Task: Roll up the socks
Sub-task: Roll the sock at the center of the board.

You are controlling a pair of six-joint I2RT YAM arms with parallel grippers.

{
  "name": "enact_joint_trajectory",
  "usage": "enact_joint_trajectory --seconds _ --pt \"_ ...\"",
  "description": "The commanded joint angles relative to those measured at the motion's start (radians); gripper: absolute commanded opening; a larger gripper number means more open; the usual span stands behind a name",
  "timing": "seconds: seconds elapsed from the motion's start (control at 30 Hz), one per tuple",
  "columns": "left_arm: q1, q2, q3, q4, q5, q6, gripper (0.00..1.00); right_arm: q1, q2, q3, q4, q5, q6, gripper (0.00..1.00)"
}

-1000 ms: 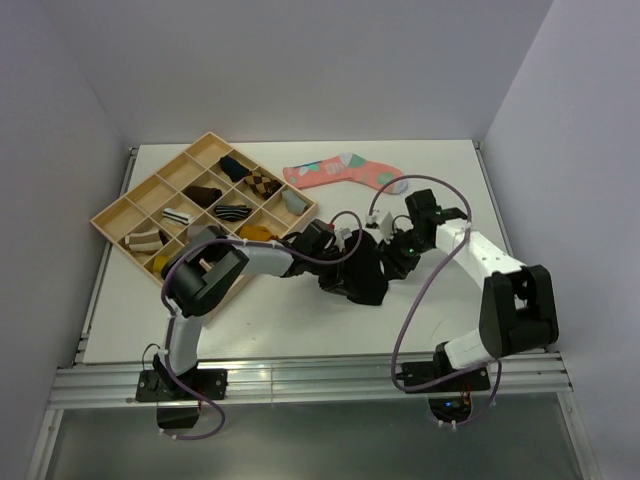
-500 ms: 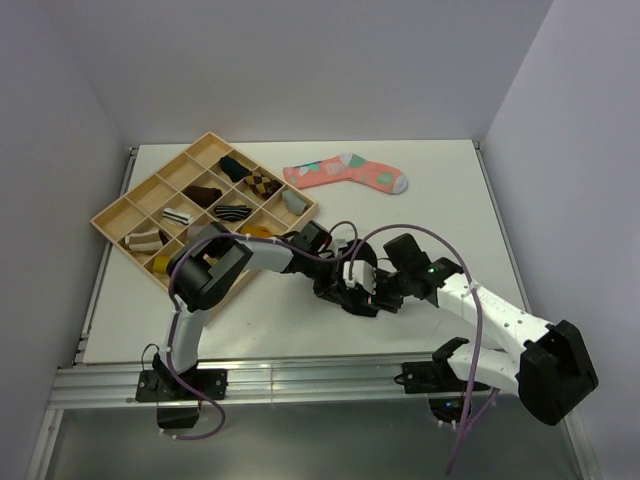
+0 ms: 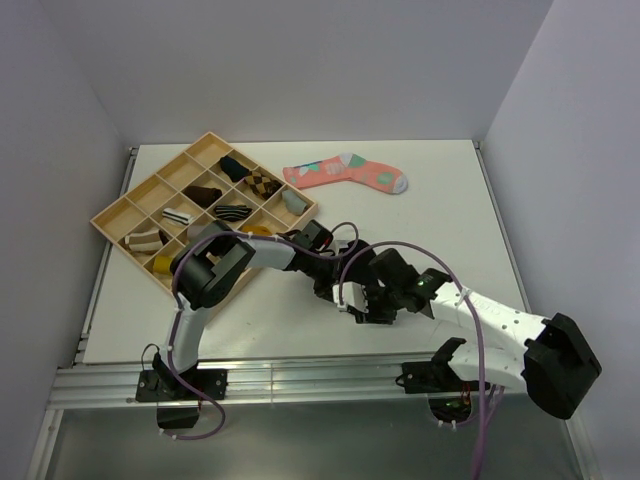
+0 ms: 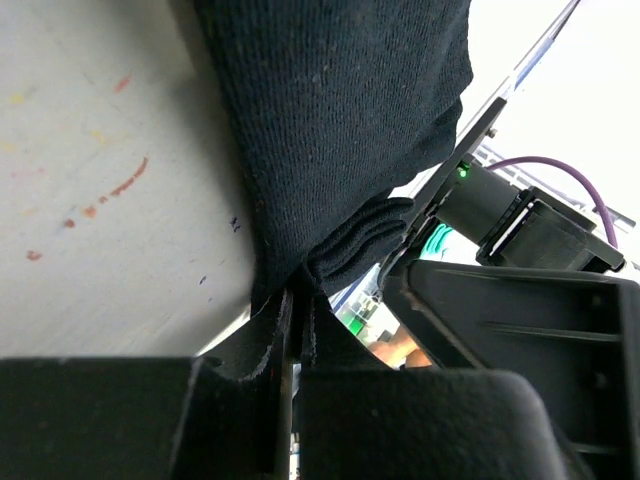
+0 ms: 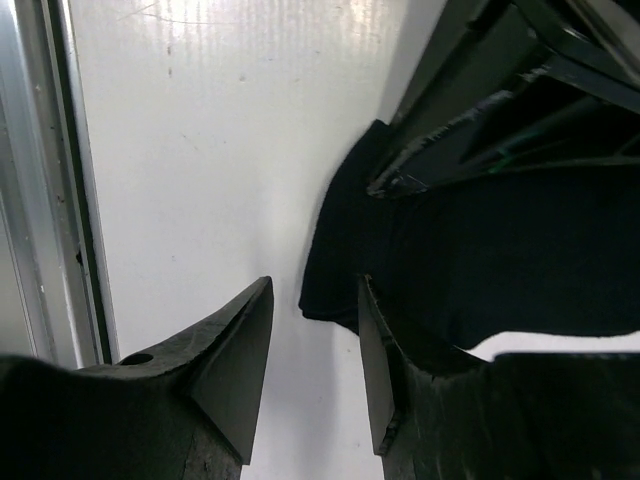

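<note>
The black sock point(image 4: 340, 150) lies bunched on the white table, just in front of the table's middle point(image 3: 352, 280). My left gripper point(image 4: 298, 300) is shut on its folded edge, and the fabric is pinched between the pads. In the top view the left gripper point(image 3: 338, 288) reaches in from the left. My right gripper point(image 5: 315, 300) is open and low over the table at the sock's near edge point(image 5: 480, 260). Its right finger touches the fabric and nothing is between the jaws. It meets the sock from the right point(image 3: 375, 302). Mustard-yellow fabric point(image 3: 256, 232) shows in a tray compartment, partly behind the left arm.
A wooden compartment tray point(image 3: 130, 210) with several small sock bundles stands at the back left. A pink patterned sock point(image 3: 345, 172) lies flat at the back centre. The aluminium rail point(image 5: 40, 200) runs along the table's near edge, close to the right gripper.
The right arm has swung from the sock's far right side round to its near side and dropped low. The left gripper stayed shut on the black sock and drew it slightly nearer.
</note>
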Motion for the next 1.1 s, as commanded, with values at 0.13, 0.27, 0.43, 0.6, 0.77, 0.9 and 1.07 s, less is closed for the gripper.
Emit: enact_joint_trajectory --seconds 0.13,0.27,0.43,0.6,0.77,0.9,1.07 --pt "0.002 0.056 0.01 -0.083 -0.056 0.038 0.0 0.071 0.035 -0.035 0.098 0.087 0.021 0.47" --pt "0.004 0.057 0.006 -0.074 -0.05 0.037 0.0 0.083 0.078 -0.05 0.136 0.107 0.025 0.45" --pt "0.002 0.056 0.003 -0.071 -0.041 0.04 0.0 0.089 0.133 -0.061 0.179 0.168 0.045 0.43" --pt "0.002 0.044 -0.019 -0.039 -0.018 0.026 0.0 0.089 0.142 -0.09 0.234 0.21 0.067 0.38" --pt "0.002 0.025 -0.037 0.003 0.003 -0.003 0.0 0.087 0.145 -0.098 0.236 0.21 0.097 0.22" --pt "0.004 -0.005 -0.071 0.09 0.008 -0.055 0.01 0.072 0.13 -0.078 0.193 0.153 0.101 0.18" --pt "0.005 -0.076 -0.14 0.227 -0.018 -0.147 0.04 -0.024 0.137 0.023 0.019 0.006 0.047 0.15"
